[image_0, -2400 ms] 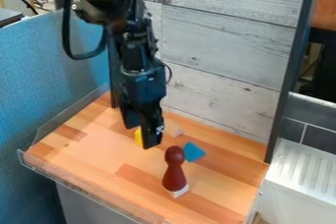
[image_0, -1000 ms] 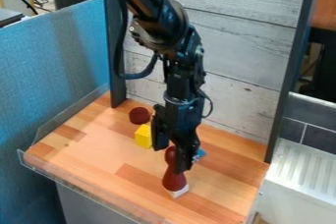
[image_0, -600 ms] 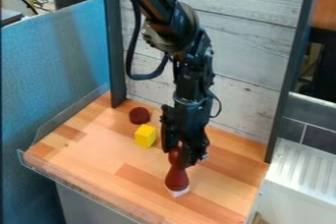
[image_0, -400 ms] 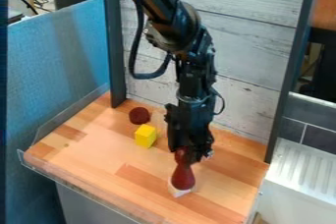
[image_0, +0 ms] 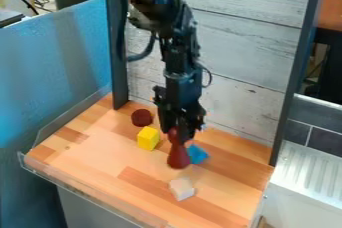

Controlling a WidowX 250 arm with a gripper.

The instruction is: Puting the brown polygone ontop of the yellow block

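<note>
"While the arm (image_0: pixel 180 54) hangs over the table (image_0: pixel 93 159), what does the gripper (image_0: pixel 178 133) have?"

"Its fingers pinch the brown piece (image_0: pixel 178 157) near the top, wide end down."

"And the yellow block (image_0: pixel 147 138)?"

"On the table, left of the brown piece and apart from it, with the round piece (image_0: pixel 141 117) just beyond, on the far side."

"What about the others?"

"The blue block (image_0: pixel 198 155) sits right of the brown piece, the white block (image_0: pixel 181 189) on the near side."
</note>
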